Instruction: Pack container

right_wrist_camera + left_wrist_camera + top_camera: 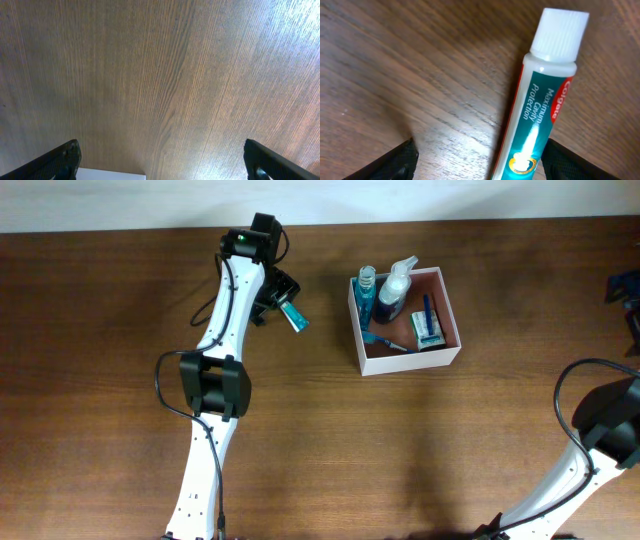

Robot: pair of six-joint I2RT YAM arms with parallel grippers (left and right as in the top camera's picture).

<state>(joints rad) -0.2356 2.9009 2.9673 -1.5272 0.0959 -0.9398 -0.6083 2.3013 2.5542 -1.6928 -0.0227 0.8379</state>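
The container [408, 362] is a shallow white-walled box with a reddish-brown inside, standing at the back middle-right of the table. In it are a blue bottle [366, 296], a white-topped pump bottle [396, 288], a razor [385, 342] and a green-and-white packet [429, 331]. A teal toothpaste tube [295, 317] [540, 115] with a white cap lies on the wood left of the container. My left gripper [283, 298] [480, 157] is open astride the tube, which lies close to the right finger [570, 162]. My right gripper [162, 160] is open over bare wood.
The right arm [605, 425] bends at the table's right side, with dark gear [625, 290] at the far right edge. A white edge [110, 175] shows at the bottom of the right wrist view. The left arm [215, 385] runs up the left half.
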